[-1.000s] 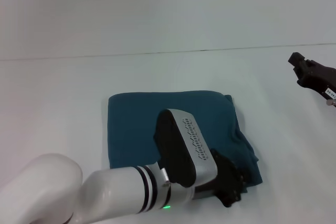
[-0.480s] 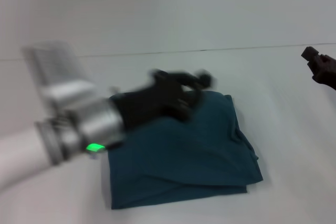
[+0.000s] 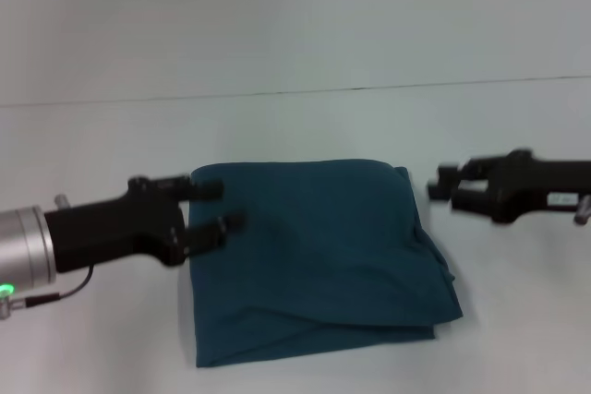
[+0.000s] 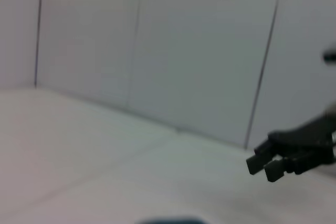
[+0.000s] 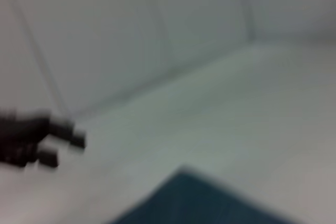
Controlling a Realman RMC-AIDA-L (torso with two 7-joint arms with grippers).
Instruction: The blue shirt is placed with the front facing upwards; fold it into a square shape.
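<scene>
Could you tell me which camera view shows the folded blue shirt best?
The head view: the whole blue shirt lies folded on the table, between the left hand and right hand. The right wrist view catches only one corner; the left wrist view shows a bare sliver.

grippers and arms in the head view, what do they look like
The left gripper is matte black with two short blocky fingers on a boxy black body, joined to a silver cylindrical wrist showing a green light, with a thin dark cable beneath. The right gripper is the same black, with a small white label.
</scene>
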